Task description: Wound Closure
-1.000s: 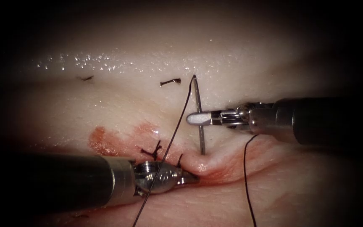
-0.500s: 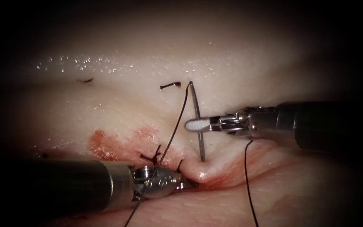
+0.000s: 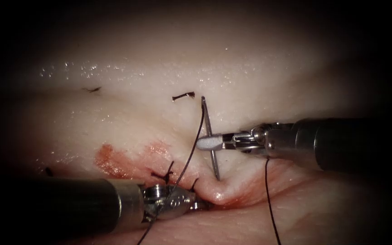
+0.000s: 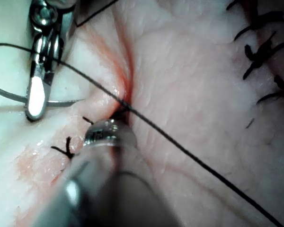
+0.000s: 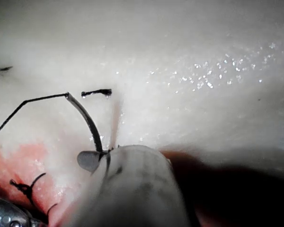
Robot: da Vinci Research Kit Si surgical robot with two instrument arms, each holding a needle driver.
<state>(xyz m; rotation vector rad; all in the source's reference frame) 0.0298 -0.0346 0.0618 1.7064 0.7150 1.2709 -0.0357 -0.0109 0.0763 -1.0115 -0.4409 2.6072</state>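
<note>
**Needle held mid-curve by the right pincer, point at the raised tissue**

Needle (image 3: 210,136) stands nearly upright in the endoscope view, clamped about halfway along its curve by the right pincer (image 3: 209,143), whose jaws are closed across it. Its lower end meets a raised fold of tissue (image 3: 250,68) just below that pincer, on the upper side of the cut (image 3: 232,199); whether the point has gone in cannot be told. Its upper end, above the pincer, carries the thread (image 3: 191,145), which runs down and left across the left pincer (image 3: 200,205). That pincer lies low at the cut, its jaws pressed at the fold; whether they grip tissue cannot be told. Red fluid (image 3: 128,159) stains the tissue above it, with knotted stitches (image 3: 164,172) close by, and a cut end of thread (image 3: 183,96) lies up and left of the right pincer.

From the left wrist, the left pincer (image 4: 117,116) sits with its tip at the cut, its jaws hidden. Thread (image 4: 180,144) crosses just beyond it. Across from it the right pincer (image 4: 34,101) is shut on the needle (image 4: 9,93).

From the right wrist, the right pincer (image 5: 92,160) grips the needle (image 5: 87,120), which arcs up and away from it to the thread (image 5: 38,100).
</note>
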